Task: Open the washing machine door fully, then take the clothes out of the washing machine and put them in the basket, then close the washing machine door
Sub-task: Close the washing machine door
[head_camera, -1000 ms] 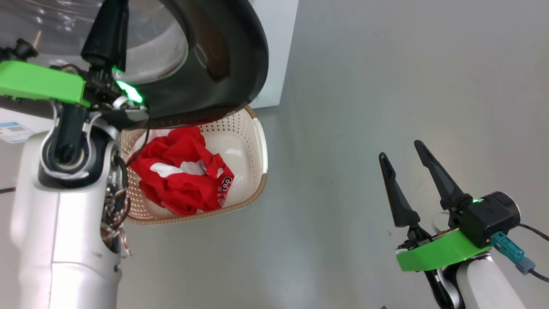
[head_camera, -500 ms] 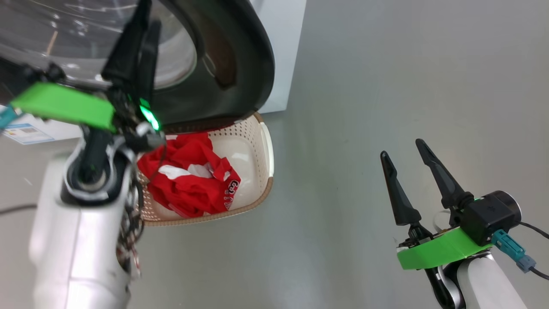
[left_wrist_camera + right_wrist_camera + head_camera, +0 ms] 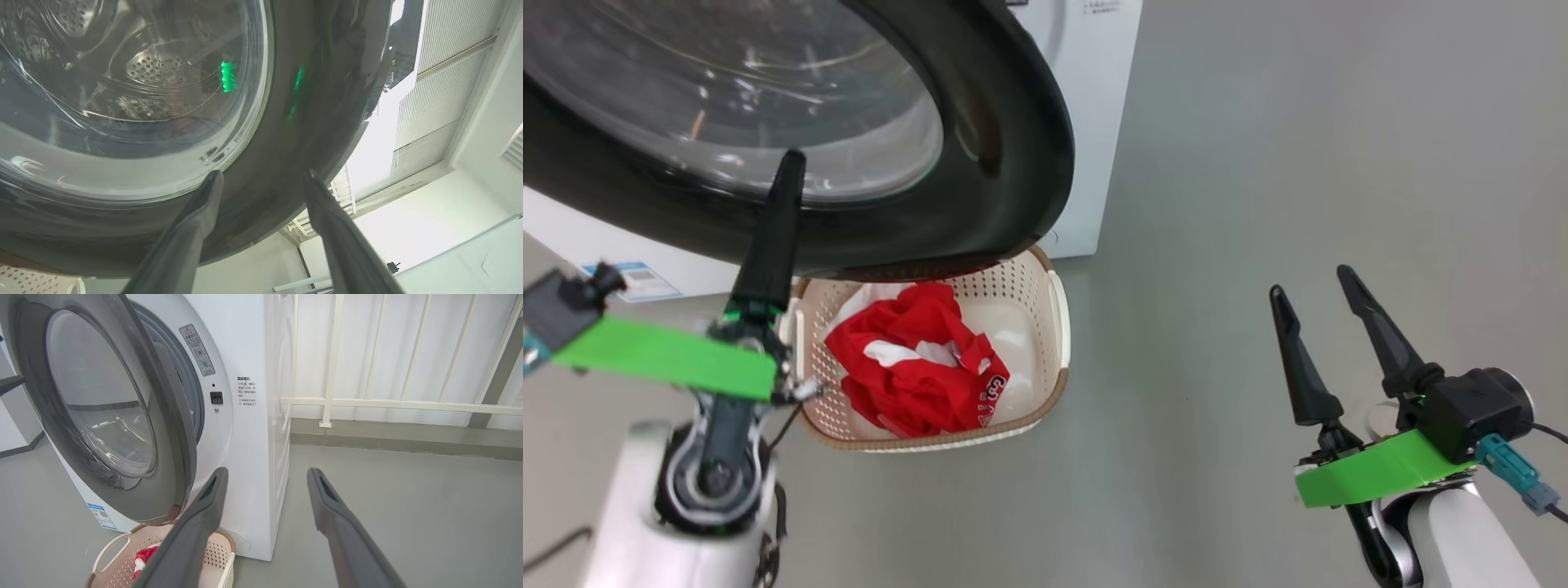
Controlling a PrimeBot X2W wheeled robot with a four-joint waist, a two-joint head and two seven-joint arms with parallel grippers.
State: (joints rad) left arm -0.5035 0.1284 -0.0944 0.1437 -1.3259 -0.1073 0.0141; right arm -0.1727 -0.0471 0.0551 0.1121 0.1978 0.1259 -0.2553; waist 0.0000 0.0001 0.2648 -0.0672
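Red clothes [image 3: 907, 384] lie in basket [image 3: 1021, 282]; right wrist view reveals railing [image 3: 408, 404].

Grey floor [image 3: 1258, 163], smooth, w/ a few faint scuffs. White washer [image 3: 249, 457] stands on it, near the back kerb. Basket [image 3: 1045, 400] sits on the floor just in front of washer's base, at its front-R corner.

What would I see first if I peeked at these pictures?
The huge round washing machine door, glossy black with a glass bowl, hangs open across the top of the head view. Just below it, bright red clothes sit bunched in the cream basket on the grey floor.
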